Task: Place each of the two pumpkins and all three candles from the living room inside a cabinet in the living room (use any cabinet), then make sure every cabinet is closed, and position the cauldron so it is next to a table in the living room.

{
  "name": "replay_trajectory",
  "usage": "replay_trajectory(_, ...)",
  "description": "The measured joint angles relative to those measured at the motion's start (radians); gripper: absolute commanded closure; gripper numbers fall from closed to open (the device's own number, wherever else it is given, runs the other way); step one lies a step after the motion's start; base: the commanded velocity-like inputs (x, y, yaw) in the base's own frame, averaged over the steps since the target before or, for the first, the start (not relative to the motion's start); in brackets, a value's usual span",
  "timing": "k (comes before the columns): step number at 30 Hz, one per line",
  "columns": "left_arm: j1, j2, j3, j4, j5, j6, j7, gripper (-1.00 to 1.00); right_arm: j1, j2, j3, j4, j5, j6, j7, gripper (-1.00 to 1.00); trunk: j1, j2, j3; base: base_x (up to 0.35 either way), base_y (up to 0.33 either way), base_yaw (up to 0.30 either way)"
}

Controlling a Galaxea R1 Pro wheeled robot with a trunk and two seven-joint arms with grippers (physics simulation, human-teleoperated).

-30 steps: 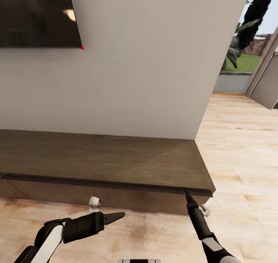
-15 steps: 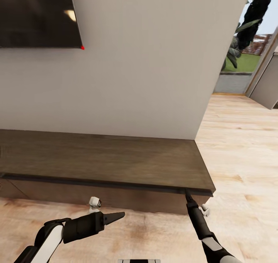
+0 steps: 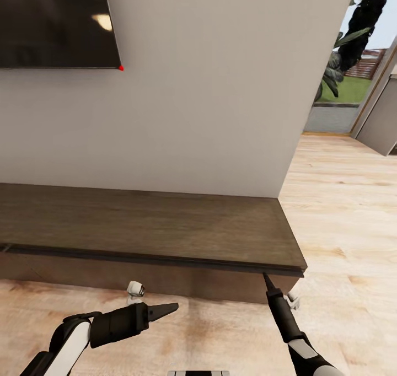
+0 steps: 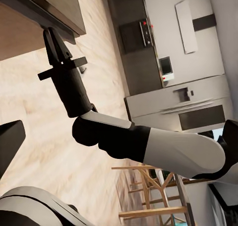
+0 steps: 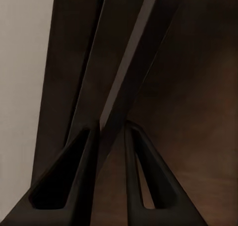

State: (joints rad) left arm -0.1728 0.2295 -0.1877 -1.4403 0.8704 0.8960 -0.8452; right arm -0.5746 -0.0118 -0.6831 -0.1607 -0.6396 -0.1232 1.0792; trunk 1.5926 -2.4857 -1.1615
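The cabinet, long, low and dark brown, runs along the foot of the pale wall, straight ahead of both tools. Its flat top is bare, and a dark groove lies under the top's front edge.

The right tool points up at that edge near the cabinet's right end, its tip at the groove; whether it touches cannot be told. In the right wrist view its two fingers stand slightly apart, holding nothing, with the cabinet's front edge just past their tips. In the left wrist view the same tool reaches to the underside of the cabinet's lip.

The left tool hangs low over the wooden floor, short of the cabinet and well to the left of the right tool; its fingers look pressed together into one point, empty.

Above the left tool, a dark screen hangs on the wall. Beyond the right tool, past the wall's end, the floor runs toward a doorway with greenery outside.
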Motion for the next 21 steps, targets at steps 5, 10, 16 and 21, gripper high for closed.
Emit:
replay_trajectory(5, 0.0, 0.0, 0.0, 0.0, 0.0, 0.0, 0.001, -1.0, 0.0, 0.0, 0.0, 0.0, 0.0, 0.0, 0.0, 1.0, 0.0, 0.0, 0.0, 0.0, 0.0, 0.0)
replay_trajectory(10, 0.0, 0.0, 0.0, 0.0, 0.0, 0.0, 0.002, -1.0, 0.0, 0.0, 0.0, 0.0, 0.0, -0.001, 0.0, 1.0, 0.0, 0.0, 0.0, 0.0, 0.0, 0.0)
replay_trajectory(16, 0.0, 0.0, 0.0, 0.0, 0.0, 0.0, 0.002, -1.0, 0.0, 0.0, 0.003, 0.0, -0.001, -0.003, -0.001, 1.0, 0.0, 0.0, 0.0, 0.0, 0.0, 0.0)
replay_trajectory(21, 0.0, 0.0, -0.001, 0.0, 0.0, 0.0, 0.003, -1.0, 0.0, 0.0, 0.003, 0.0, -0.001, -0.003, -0.001, 1.0, 0.0, 0.0, 0.0, 0.0, 0.0, 0.0)
